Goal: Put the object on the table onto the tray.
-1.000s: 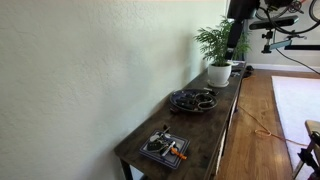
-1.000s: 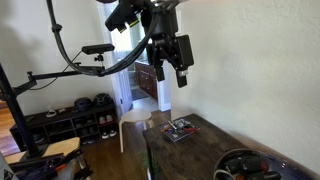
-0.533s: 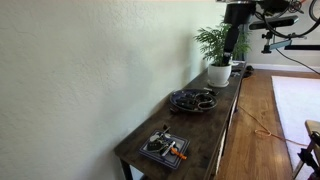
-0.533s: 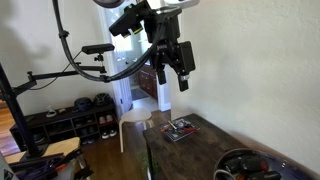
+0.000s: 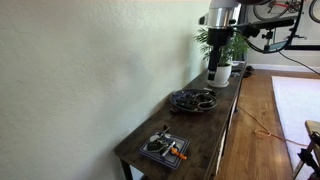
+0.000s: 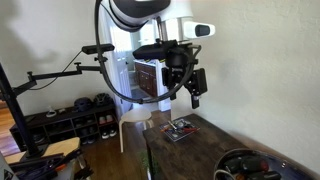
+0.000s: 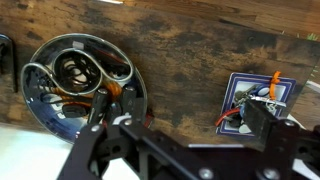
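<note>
**Wrist view: arm has dropped in over the table, claw empty**

Wrist view looks straight down at the table [image 7: 195, 45]. The round tray [image 7: 138, 92] is on the left and already holds some coiled wire-ish stuff [image 7: 75, 72]. The small square tray [image 7: 236, 92] with orange bits [image 7: 275, 78] is on the right. The gripper [image 7: 180, 125] is spread wide with nothing between its fingers.

What changed: a second ago the arm was parked high near the trays. Now in both exterior views it has come lower over the table, and the gripper [image 6: 194, 88] hangs well above the top.

So no grab yet, I'd call this just the approach. I honestly can't spot a loose object on the bare wood. My guess is the thing to move is in the round tray, not one of the orange bits, which are at the near end in an exterior view [image 5: 178, 152]. In that view the round tray [image 5: 178, 97] is mid-table, between the square tray and the plant pot [image 5: 219, 74]. Next move is probably dropping onto the left-hand side.
</note>
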Controlling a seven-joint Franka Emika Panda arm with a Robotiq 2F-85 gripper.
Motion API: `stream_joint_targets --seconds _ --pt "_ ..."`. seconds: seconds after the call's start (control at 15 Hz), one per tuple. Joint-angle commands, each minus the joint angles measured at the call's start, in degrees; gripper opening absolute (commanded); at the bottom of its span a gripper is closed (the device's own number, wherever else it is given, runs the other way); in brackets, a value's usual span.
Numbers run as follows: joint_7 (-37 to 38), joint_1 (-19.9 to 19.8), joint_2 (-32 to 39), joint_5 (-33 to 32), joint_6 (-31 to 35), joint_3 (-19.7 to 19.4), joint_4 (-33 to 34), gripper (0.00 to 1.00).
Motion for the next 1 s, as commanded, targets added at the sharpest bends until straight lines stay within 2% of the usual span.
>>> stream_joint_targets --seconds 0.0,0.47,0.93 --pt "-2.5 0.1 6.9 1.8 1.8 0.7 4.9 1.0" --pt "-4.0 -1.0 15.8 2.1 5.1 2.3 11.8 1.0" --pt "-2.0 -1.0 16.6 0.7 3.9 2.6 12.7 1.0"
